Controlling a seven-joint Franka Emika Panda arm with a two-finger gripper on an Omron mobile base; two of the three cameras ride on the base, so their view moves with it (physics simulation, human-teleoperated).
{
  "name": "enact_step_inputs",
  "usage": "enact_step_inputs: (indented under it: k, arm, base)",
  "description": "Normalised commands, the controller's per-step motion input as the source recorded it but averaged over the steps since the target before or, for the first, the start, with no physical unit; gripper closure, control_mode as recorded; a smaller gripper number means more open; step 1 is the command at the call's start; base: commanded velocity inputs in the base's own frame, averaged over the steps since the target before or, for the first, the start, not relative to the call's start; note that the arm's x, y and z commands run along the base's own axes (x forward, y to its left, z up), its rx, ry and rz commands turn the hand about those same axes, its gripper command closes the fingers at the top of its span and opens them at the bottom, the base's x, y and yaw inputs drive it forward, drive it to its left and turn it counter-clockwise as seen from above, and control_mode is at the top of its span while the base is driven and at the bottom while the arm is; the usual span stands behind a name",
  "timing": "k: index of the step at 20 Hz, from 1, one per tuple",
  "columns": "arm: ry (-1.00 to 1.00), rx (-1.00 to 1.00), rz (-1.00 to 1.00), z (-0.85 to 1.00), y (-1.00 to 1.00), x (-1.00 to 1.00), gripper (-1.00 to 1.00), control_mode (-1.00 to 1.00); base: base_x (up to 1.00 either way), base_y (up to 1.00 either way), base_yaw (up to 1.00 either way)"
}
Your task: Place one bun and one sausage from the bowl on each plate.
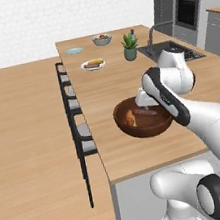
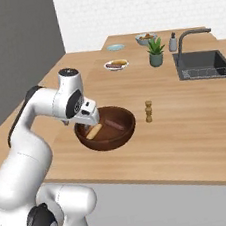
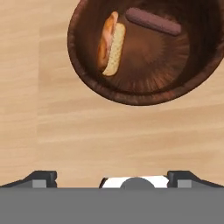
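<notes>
- The gripper (image 3: pixel 112 177) is released, its fingertips (image 3: pixel 41 177) spread wide and holding nothing; in the hand view they sit over bare wood just outside the rim of the bowl (image 3: pixel 87 76).
- The bowl (image 1: pixel 152 125), large and dark brown, stands on the wooden surface (image 1: pixel 114 91) near its front edge, with a strip of bare wood between the bowl and that edge.
- Inside the bowl lie one bun (image 3: pixel 110 43) and one sausage (image 3: pixel 153 22), apart from each other; the bun lies on the side nearer the gripper.
- In the right base view the hand hangs at the bowl's (image 2: pixel 108 136) left rim, tilted over it.
- A small wooden pepper mill (image 2: pixel 148 111) stands upright just to the right of the bowl, not touching it.
- Beyond the bowl the surface lies open as far as the white plate (image 2: pixel 116 64), which already carries a bun and a sausage.
- The pale blue plate (image 2: pixel 116 47) lies further back, near the far left edge of the surface, and looks bare.
- A grey fruit bowl (image 2: pixel 146 39) stands near the back edge, with a potted plant (image 2: pixel 155 53) in front of it to the right.
- The sink (image 2: pixel 202 65) with its tap (image 2: pixel 188 37) fills the right rear part, and a soap bottle (image 2: pixel 173 42) stands beside it.
- Dark stools (image 1: pixel 75 118) line the left edge of the surface.
</notes>
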Motion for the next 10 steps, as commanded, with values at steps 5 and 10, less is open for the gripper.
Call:
enact_step_inputs:
  k: [5, 10]
  arm:
    - [0.00, 0.00, -0.07, -0.32, 0.01, 0.85, -1.00, -1.00]
    - [0.00, 0.00, -0.12, -0.58, 0.12, 0.72, -1.00, -1.00]
  base:
    - [0.00, 0.00, 0.00]
    - [0.00, 0.00, 0.00]
